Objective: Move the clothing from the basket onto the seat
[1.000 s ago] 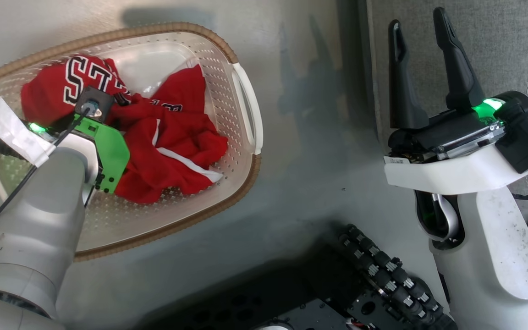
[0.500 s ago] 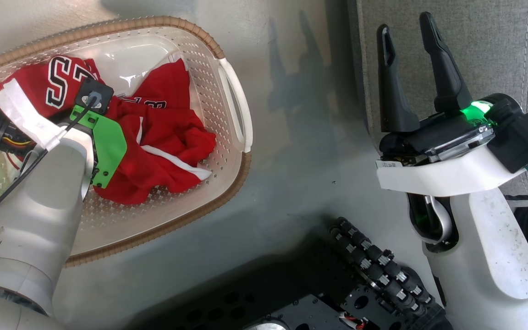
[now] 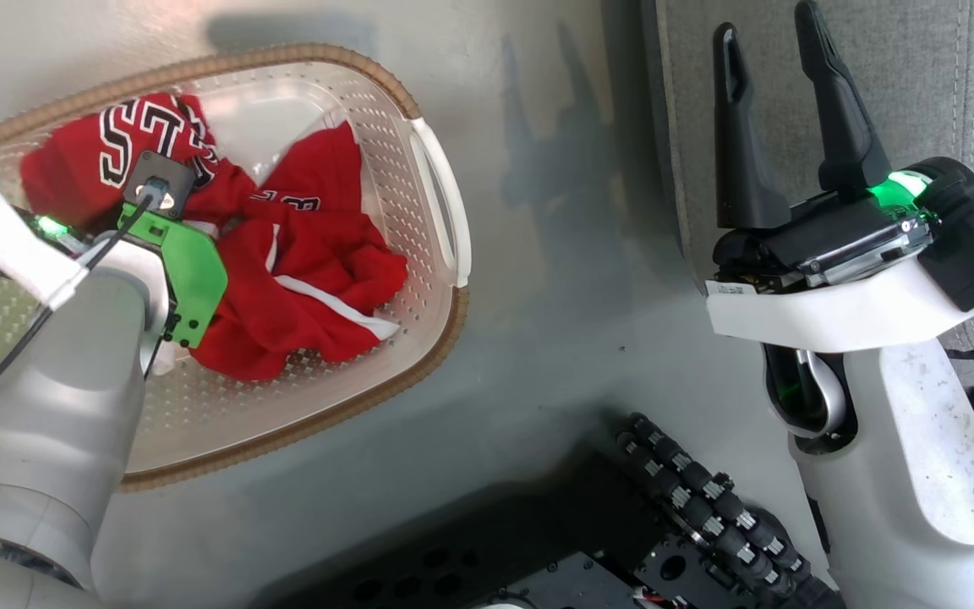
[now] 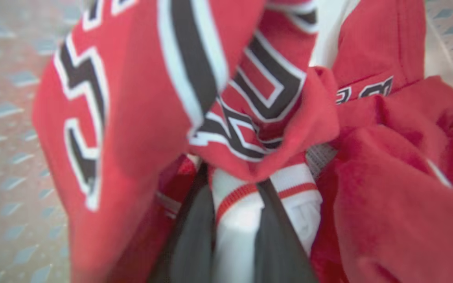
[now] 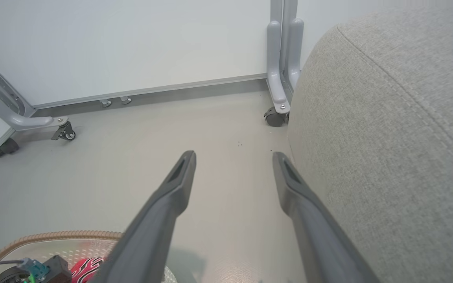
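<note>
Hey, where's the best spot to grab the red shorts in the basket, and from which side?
I'd pinch the raised crumpled fold of the shorts beside their white stripe, coming straight down from above: the basket walls block the sides, and that bunched ridge gives loose cloth to close on.

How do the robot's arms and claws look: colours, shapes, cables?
The left arm and right arm have pale grey-white shells. The right claw has two long, dark, tapered fingers, a green light, a white collar. The left wrist carries a green plate, black cable, white tape.
</note>
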{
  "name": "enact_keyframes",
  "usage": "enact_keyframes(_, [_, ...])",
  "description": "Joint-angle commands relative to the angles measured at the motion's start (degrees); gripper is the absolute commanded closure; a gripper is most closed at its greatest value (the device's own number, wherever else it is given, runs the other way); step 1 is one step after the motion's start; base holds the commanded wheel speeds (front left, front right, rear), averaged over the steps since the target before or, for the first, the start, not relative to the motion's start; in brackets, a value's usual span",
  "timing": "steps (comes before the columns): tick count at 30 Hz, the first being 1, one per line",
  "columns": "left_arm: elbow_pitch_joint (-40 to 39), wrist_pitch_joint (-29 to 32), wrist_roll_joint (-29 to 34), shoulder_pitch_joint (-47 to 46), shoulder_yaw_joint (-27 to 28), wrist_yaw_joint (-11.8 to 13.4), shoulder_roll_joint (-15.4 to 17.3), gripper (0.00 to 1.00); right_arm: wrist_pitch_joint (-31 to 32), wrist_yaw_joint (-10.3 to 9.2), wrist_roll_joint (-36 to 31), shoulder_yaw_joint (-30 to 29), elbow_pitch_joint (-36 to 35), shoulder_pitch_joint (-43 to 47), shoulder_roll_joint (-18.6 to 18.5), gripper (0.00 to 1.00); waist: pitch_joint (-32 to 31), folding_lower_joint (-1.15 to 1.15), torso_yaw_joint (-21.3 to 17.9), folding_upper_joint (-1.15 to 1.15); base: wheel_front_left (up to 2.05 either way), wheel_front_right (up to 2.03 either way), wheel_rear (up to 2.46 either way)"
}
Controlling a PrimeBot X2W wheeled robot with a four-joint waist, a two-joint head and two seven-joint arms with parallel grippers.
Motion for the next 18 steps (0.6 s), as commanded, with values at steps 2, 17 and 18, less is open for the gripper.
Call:
enact_keyframes(2, [-0.5,-3.4,-1.1,1.3,0.6,-0.9,-0.3,1.00,-0.3,0.00,-1.0,-0.7,0.1,0.5,0.0,0.00,-3.2,0.00,2.3,0.00,0.00,0.00,0.00])
enact_keyframes(17, [-8.8,-12.5,-6.8,9.1,5.0,-2.8,-5.0,1.00,-0.2,0.00,-7.2,-3.9,3.7,4.8,-0.1,0.00,-18.2,0.00,10.4,0.00,0.00,0.00,0.00])
enact_keyframes(18, [-10.6,-12.4,-7.3,10.0,5.7,-2.5,-5.0,1.00,-0.2,0.00,-7.6,-4.1,4.1,5.3,-0.1,0.00,-19.5,0.00,11.1,0.00,0.00,0.00,0.00])
